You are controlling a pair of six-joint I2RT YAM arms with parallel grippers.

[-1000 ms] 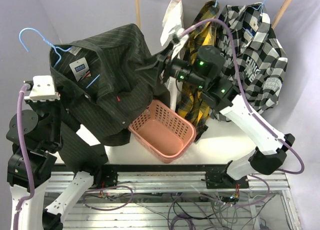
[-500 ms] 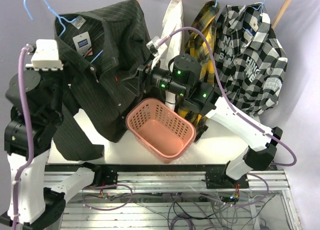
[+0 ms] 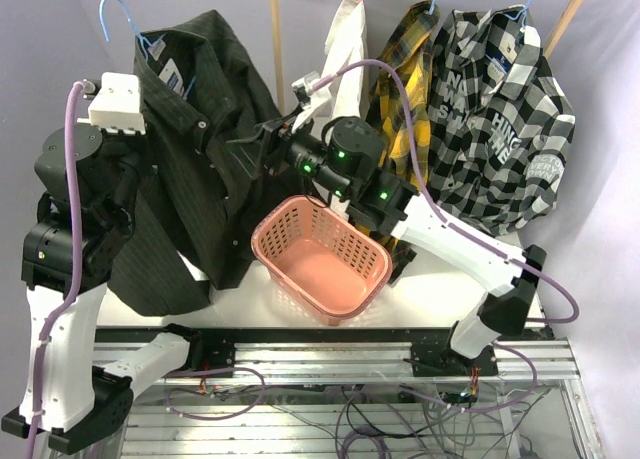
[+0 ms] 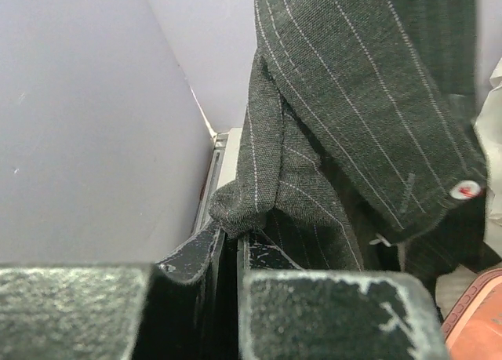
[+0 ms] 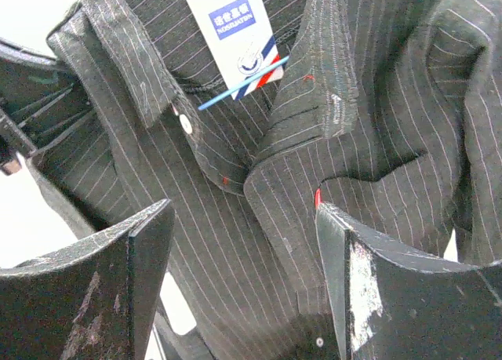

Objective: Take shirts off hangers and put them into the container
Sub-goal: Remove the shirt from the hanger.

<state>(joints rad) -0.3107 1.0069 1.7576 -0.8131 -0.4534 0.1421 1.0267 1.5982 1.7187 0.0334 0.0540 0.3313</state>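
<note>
Near the table's middle sits the container point(image 3: 345, 244), nothing in it. Left of it, the left gripper point(image 4: 235, 246) pinches a fold of the dark pinstriped shirt point(image 3: 215, 149), which hangs limp and light, its collar on a blue hanger point(image 3: 133, 24). The right gripper point(image 5: 243, 211) gapes at the placket; soft cloth should slip off if taken at the collar. Farther right hang the other shirts point(image 3: 500, 109).

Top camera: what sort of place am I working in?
Likely a lab mock-up of a laundry corner, not a home: plain backdrop wall, a metal rail frame over loose cables, shirts on a wooden rack.
</note>
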